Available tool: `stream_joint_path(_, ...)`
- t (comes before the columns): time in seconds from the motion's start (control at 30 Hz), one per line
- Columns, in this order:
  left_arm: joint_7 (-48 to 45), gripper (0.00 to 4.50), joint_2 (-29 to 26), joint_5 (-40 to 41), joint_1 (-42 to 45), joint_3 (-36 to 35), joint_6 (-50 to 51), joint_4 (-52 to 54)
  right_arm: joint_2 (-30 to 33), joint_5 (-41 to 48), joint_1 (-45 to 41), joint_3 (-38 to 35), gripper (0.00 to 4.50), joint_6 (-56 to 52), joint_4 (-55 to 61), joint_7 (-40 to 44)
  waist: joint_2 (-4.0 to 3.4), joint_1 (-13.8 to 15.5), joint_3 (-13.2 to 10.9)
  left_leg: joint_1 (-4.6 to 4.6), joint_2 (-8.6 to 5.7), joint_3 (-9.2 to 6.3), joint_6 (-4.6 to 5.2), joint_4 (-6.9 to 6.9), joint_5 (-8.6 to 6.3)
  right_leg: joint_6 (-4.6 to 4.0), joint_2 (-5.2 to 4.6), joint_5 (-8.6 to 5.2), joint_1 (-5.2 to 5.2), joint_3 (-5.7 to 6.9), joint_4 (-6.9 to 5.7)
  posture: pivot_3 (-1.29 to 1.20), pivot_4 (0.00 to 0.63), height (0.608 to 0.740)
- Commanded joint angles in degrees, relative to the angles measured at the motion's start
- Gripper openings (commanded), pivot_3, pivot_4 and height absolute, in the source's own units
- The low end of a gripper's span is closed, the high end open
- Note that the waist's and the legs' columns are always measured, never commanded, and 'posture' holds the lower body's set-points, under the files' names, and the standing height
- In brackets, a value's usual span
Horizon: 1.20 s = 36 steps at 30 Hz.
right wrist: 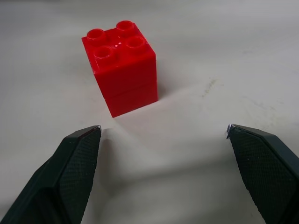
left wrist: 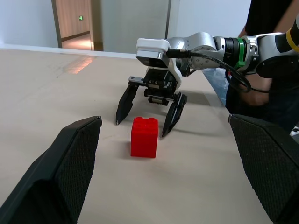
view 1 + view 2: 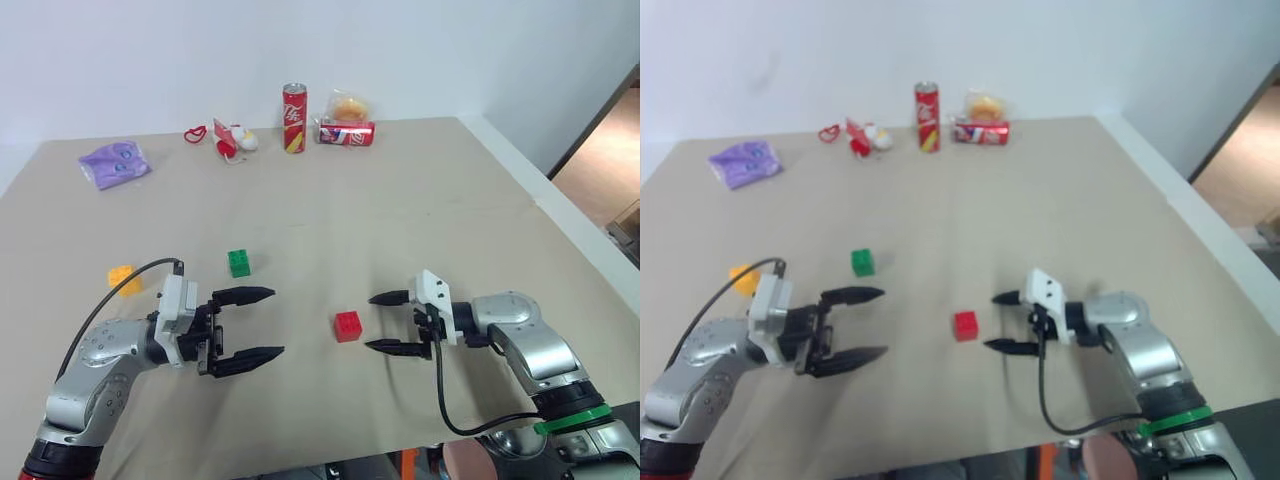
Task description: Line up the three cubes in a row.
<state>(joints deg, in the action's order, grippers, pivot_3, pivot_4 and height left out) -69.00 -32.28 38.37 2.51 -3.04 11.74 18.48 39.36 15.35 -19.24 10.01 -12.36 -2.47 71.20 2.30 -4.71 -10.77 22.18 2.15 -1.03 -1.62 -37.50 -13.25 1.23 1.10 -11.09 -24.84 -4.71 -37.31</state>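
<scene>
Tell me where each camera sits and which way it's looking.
Head views: above the table, looking forward and down; both arms show, left gripper and right gripper open.
Left wrist view: looks past its fingers at the red cube and the right gripper beyond.
Right wrist view: looks down between its fingers at the red cube.
All share the red cube.

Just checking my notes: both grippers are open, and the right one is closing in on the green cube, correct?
Not quite. The right gripper faces the red cube, not the green cube; the right wrist view shows it. Both grippers are open, the left gripper too.
</scene>
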Motion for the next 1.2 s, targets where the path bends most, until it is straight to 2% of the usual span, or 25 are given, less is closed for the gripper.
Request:
stream_joint_path(0.03,0.55,4.50,0.22,0.98,-0.31,-0.97,-0.19,0.40,-1.16,0.51,-1.27,2.65,4.47,-0.18,2.08,2.81,0.00,-0.06,0.00,0.00,0.05,0.00,0.00,0.02,0.00,-0.03,0.05,-0.01,-0.01,0.00,0.00,0.00,0.150,0.740)
stream_joint_path(0.23,1.61,4.50,1.11,1.01,-0.60,-0.67,-0.48,0.21,-1.67,0.98,-3.11,3.95,4.47,-0.92,3.67,4.45,-0.01,0.02,0.00,0.04,0.40,-0.02,-0.02,0.09,-0.02,-0.26,0.44,-0.02,-0.10,0.01,0.00,0.00,0.150,0.740)
stream_joint_path(0.6,0.46,4.50,1.10,1.09,-2.07,-0.76,-0.59,0.44,-2.08,-0.95,-4.75,5.06,4.47,1.42,-0.02,5.36,-0.01,0.10,-0.01,0.09,0.40,0.02,-0.02,0.08,-0.02,-0.32,0.45,0.02,-0.16,-0.03,0.00,0.00,0.150,0.740)
stream_joint_path(0.7,-0.33,4.50,0.71,0.51,-2.41,-0.53,-0.89,0.05,-2.44,-1.00,-5.08,5.10,3.68,1.59,-0.68,5.50,-0.01,0.12,-0.01,0.10,0.40,0.02,-0.02,0.08,-0.02,-0.32,0.45,0.01,-0.17,-0.03,0.00,0.00,0.150,0.740)
stream_joint_path(0.93,-1.85,4.50,0.48,-1.06,-2.63,0.19,-2.04,-1.11,-2.97,-1.48,-5.80,4.95,1.22,2.28,-2.37,5.13,-0.01,0.15,-0.01,0.11,0.40,0.03,-0.03,0.08,-0.02,-0.33,0.46,0.01,-0.18,-0.04,0.00,0.00,0.150,0.740)
stream_joint_path(1.2,-4.20,4.50,-0.15,-2.75,-3.41,0.60,-3.43,-3.06,-2.89,-2.07,-5.59,4.04,1.15,2.30,-3.12,3.57,-0.01,0.15,-0.01,0.11,0.41,0.02,-0.03,0.08,-0.02,-0.34,0.46,0.03,-0.20,-0.03,0.00,0.00,0.150,0.740)
